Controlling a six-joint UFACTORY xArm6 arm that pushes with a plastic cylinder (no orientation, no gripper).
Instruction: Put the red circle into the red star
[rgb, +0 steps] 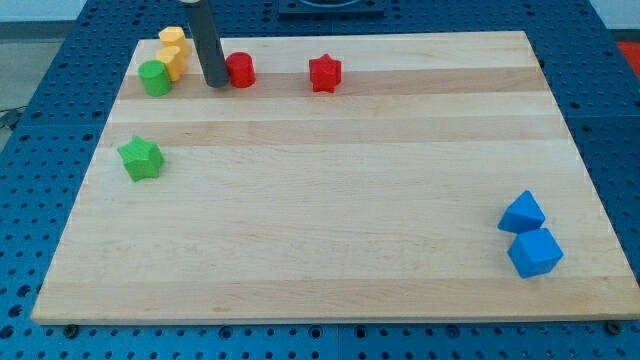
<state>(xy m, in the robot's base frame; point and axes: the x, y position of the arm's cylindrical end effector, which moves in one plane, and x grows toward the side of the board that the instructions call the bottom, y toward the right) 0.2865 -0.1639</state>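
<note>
The red circle (241, 69) lies near the view's top left on the wooden board (330, 200). The red star (325, 73) lies to its right, a gap of about two block widths between them. My tip (215, 84) stands just left of the red circle, touching or nearly touching its left side. The dark rod rises from there toward the view's top and hides part of the circle's left edge.
A green circle (155, 78) and two yellow blocks (174, 52) cluster left of my tip at the top left corner. A green star (141, 158) lies lower left. Two blue blocks (522, 212) (535, 252) sit at the lower right.
</note>
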